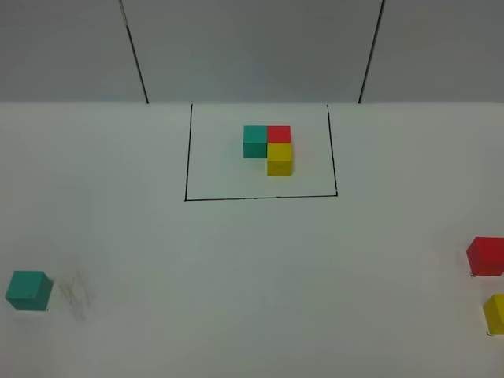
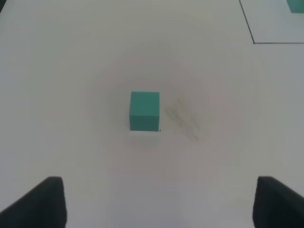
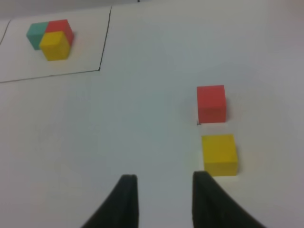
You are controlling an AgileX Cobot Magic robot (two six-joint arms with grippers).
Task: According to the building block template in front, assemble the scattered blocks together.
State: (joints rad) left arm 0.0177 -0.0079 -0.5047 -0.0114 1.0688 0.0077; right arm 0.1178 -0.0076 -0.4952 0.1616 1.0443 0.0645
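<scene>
The building block template (image 1: 268,148), a teal, red and yellow L-shaped cluster, stands inside a black outline (image 1: 187,157) at the far middle of the table; it also shows in the right wrist view (image 3: 51,37). The scattered teal cube (image 1: 29,290) lies at the near left and sits ahead of my left gripper (image 2: 161,204), which is wide open and empty, with the cube (image 2: 144,110) apart from its fingers. The scattered red cube (image 1: 486,256) and yellow cube (image 1: 496,313) lie at the right edge. My right gripper (image 3: 165,178) is open and empty, just beside the yellow cube (image 3: 219,154), with the red cube (image 3: 211,103) beyond. Neither gripper shows in the exterior view.
A grey smudge (image 1: 77,295) marks the white table right of the teal cube. Two dark vertical seams (image 1: 135,55) run up the back wall. The outline's corner (image 2: 254,42) shows in the left wrist view.
</scene>
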